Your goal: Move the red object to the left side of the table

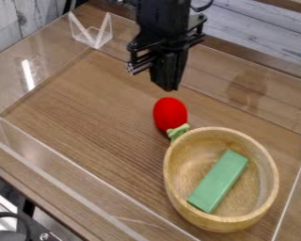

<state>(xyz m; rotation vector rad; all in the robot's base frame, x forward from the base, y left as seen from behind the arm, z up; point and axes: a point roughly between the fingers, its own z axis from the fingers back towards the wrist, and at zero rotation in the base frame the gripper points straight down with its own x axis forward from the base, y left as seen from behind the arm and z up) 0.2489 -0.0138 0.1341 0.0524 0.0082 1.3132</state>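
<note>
At the near left edge, well to the left of the bowl, a dark curved cable (18, 218) bends beside the table's rim; it is cut off by the picture's edge, so it may be part of some other fitting. The round light wooden bowl (180, 193) sits on the near right part of the brown wood-grain table (84, 122). Inside the bowl lies a flat green rectangular block (218, 181), set at a slant, its far end leaning toward the right.

Just beyond the bowl's far left rim is the red object (171, 112), resting on the table with its light green leafy stem end turned toward the bowl and close against the rim. It is not on the table's left side.

Farther from the bowl, past the red object, the black gripper (173, 83) points down toward the table. Its jaws are closed, with nothing gripped between them, and its tip is apart from the red object.

Farthest off, well beyond the bowl and to its left, a clear, angular plastic piece (90, 34) stands near the table's far edge, to the left of the gripper.
</note>
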